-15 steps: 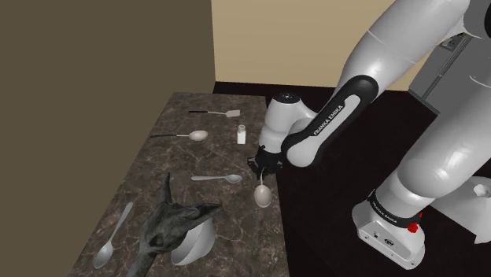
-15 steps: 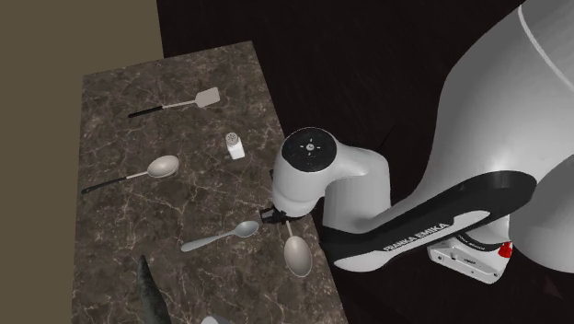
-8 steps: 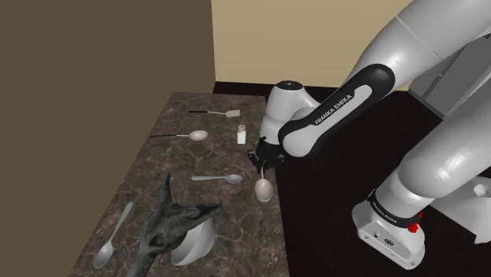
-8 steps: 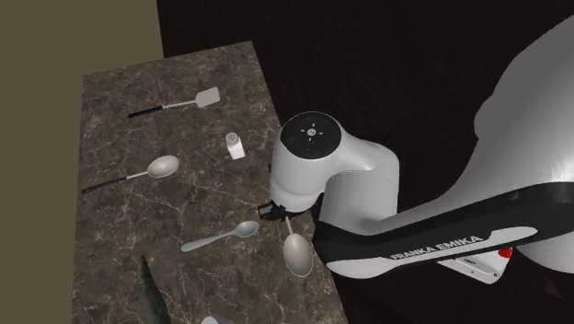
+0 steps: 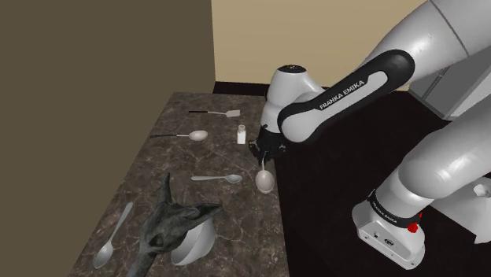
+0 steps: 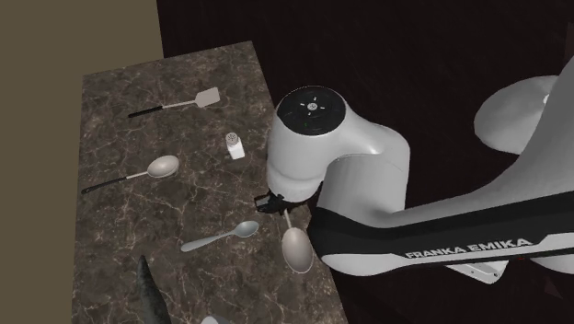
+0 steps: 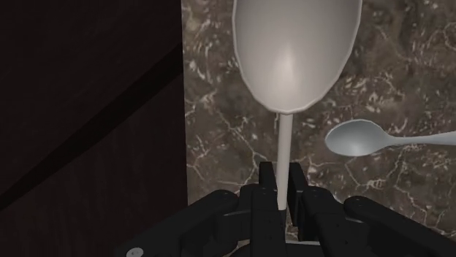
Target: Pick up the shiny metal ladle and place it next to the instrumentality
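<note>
Wrist view shows my end effector [image 7: 282,182] pinched tight on the thin handle of the ladle [image 7: 296,51]. Its bowl hangs beneath over the bench [image 7: 219,131] edge, near a small spoon [image 7: 358,139]. Gripping the handle's end probably keeps the bowl free for setting down.

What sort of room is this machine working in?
Likely a home kitchen: a dark, stone-look counter holds a spoon, a spatula and a shaker, and the hand grips a ladle.
</note>
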Robot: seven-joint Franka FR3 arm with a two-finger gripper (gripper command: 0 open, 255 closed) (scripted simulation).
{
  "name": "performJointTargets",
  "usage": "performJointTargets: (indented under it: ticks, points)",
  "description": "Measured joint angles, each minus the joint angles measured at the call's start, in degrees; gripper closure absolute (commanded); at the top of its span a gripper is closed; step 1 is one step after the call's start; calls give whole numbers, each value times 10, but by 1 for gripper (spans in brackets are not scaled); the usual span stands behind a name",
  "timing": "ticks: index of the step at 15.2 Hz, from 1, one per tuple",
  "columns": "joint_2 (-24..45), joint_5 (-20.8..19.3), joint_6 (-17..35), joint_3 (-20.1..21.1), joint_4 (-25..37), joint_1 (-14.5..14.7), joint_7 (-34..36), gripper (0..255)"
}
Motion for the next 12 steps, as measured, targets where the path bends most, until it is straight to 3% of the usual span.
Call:
performJointTargets:
  ticks: [12]
  points:
    - [155, -138, -33, -74, 164, -99, -55, 255]
